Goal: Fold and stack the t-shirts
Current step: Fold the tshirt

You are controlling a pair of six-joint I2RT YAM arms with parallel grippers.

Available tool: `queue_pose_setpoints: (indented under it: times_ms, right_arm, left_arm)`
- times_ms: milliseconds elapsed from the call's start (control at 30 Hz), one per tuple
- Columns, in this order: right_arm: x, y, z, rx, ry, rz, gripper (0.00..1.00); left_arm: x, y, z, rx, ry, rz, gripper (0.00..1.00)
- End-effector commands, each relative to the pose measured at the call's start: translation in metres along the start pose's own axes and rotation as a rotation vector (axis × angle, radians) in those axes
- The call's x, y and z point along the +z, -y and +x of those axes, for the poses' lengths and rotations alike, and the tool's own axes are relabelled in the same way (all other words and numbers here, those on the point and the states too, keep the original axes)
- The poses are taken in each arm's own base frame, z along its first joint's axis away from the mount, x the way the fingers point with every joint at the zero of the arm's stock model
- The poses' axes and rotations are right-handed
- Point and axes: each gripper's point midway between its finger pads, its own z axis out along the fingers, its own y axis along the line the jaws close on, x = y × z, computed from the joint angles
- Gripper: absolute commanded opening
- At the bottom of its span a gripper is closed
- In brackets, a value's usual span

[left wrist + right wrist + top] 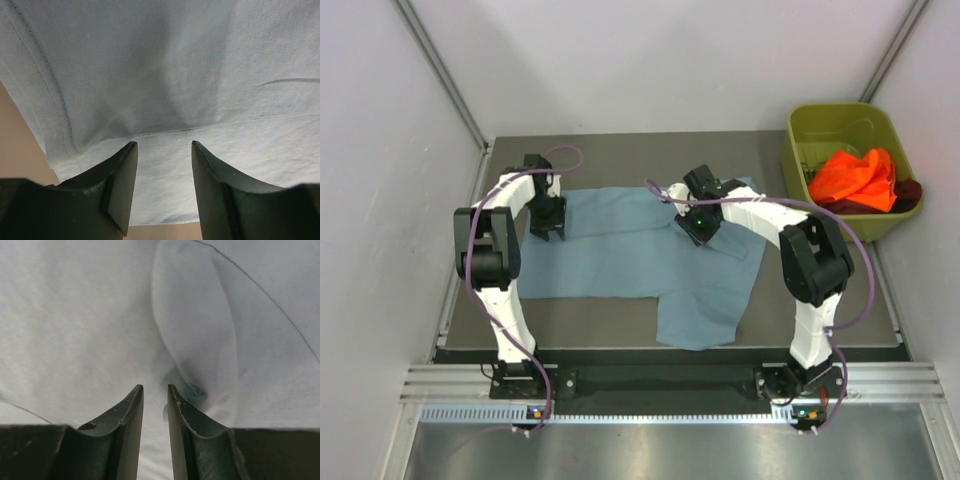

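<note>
Blue-grey t-shirt (620, 255) lies on the table (820, 290) with its far side folded over. Left gripper (164, 145), down at its far left edge: jaws spread over a hem, holding nothing. Right gripper (155, 387): jaws nearly together at a pucker; we cannot tell if cloth is caught. Orange t-shirt (855, 175) and maroon t-shirt (908, 190) sit in the olive bin (800, 125). We judge the first fold is already laid over; next calls for two firm pinches, then an even lift
</note>
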Motion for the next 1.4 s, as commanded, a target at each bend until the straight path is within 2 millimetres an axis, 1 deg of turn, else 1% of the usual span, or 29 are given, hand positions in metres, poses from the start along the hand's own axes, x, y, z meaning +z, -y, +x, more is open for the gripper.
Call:
queue_pose_setpoints:
  times_ms: [0, 133, 233, 367, 667, 767, 833, 900, 933, 967, 1067, 1200, 1267, 1367]
  right_arm:
    - [-0.008, 0.024, -0.015, 0.012, 0.037, 0.061, 0.27]
    - [-0.01, 0.039, -0.014, 0.032, 0.039, 0.098, 0.26]
    - [-0.009, 0.044, -0.013, 0.039, 0.035, 0.104, 0.27]
    - [-0.006, 0.043, -0.013, 0.044, 0.034, 0.099, 0.28]
    - [0.01, 0.038, -0.005, 0.067, 0.004, 0.069, 0.32]
    - [0.012, 0.042, -0.006, 0.066, 0.003, 0.085, 0.32]
    - [0.013, 0.044, -0.007, 0.068, 0.003, 0.093, 0.29]
    - [0.012, 0.045, -0.01, 0.066, 0.01, 0.099, 0.23]
    - [0.011, 0.046, -0.009, 0.069, 0.009, 0.106, 0.17]
    - [0.011, 0.047, -0.01, 0.067, 0.01, 0.112, 0.15]
    - [0.011, 0.05, -0.01, 0.07, 0.01, 0.126, 0.1]
    - [0.01, 0.05, -0.01, 0.075, 0.011, 0.126, 0.06]
    - [0.004, 0.05, -0.013, 0.077, 0.022, 0.129, 0.03]
    - [-0.017, 0.04, -0.023, 0.083, 0.047, 0.078, 0.02]
  left_arm:
    - [-0.019, -0.003, -0.009, 0.002, 0.061, -0.014, 0.52]
    - [-0.018, -0.002, -0.009, 0.002, 0.059, -0.012, 0.52]
    - [-0.017, -0.002, -0.009, -0.001, 0.058, -0.009, 0.52]
    - [-0.015, -0.002, -0.01, -0.003, 0.054, -0.008, 0.52]
    - [-0.014, -0.001, -0.007, 0.0, 0.045, -0.006, 0.52]
    - [-0.014, -0.002, -0.007, 0.0, 0.045, -0.006, 0.52]
    - [-0.014, -0.002, -0.007, -0.002, 0.045, -0.008, 0.52]
    - [-0.014, -0.002, -0.008, -0.002, 0.047, -0.008, 0.52]
    - [-0.014, -0.002, -0.008, -0.003, 0.048, -0.008, 0.52]
    - [-0.014, -0.002, -0.008, -0.002, 0.048, -0.008, 0.52]
    - [-0.014, -0.002, -0.008, -0.003, 0.048, -0.006, 0.52]
    - [-0.014, -0.001, -0.009, -0.004, 0.05, -0.005, 0.52]
    - [-0.014, -0.001, -0.009, -0.004, 0.05, -0.003, 0.52]
    - [-0.014, -0.001, -0.009, -0.003, 0.048, -0.002, 0.52]
